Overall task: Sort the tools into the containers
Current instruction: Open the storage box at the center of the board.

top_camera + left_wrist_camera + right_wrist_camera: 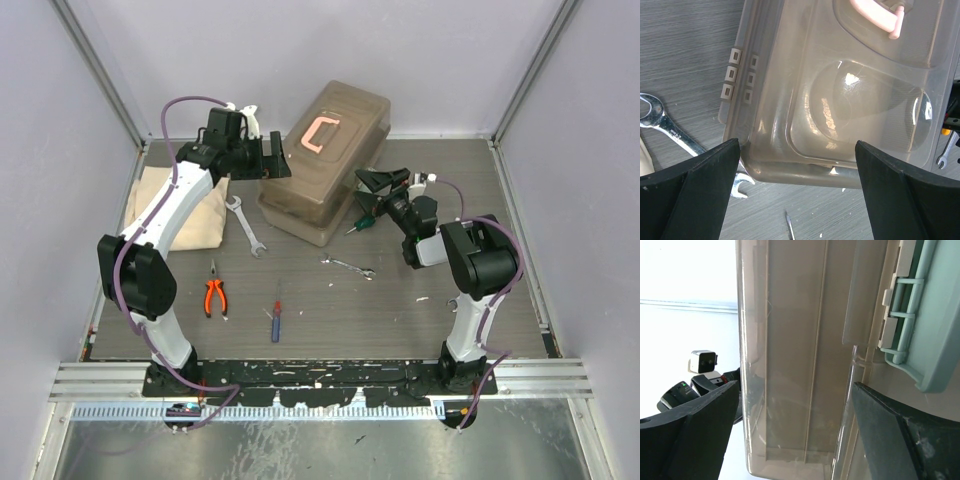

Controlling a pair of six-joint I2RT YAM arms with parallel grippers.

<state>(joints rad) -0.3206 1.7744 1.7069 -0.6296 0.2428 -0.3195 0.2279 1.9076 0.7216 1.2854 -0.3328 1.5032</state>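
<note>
Seen from above, the toolbox [330, 170] sits closed at the far middle of the table [400, 310], with its pink handle [318, 134] on the lid. The left gripper [272, 157] hangs at the box's left end, jaws wide and holding nothing. The right gripper [378, 186] stands at the box's near right side, also wide and holding nothing. Every tool lies loose on the table. One wrench [245, 226] is just beside the box's near left corner and a second wrench [348, 265] lies in front of the box. The orange pliers [214, 296] and a blue-red screwdriver [276, 322] are closer to the arm bases. A green screwdriver [360, 222] lies by the box's near right corner, below the right gripper. A tan cloth [190, 210] lies under the left arm.

In the left wrist view, the fingers [695, 195] stand far apart, framing a corner of the clear lid. The handle shows at the top edge. The first wrench lies to the left, its open end beside that corner.

In the right wrist view, the fingers [900, 440] are spread wide with the box's wall filling the space between them. The pale green latch [920, 335] is on the right. Whether either finger touches the box cannot be told.
</note>
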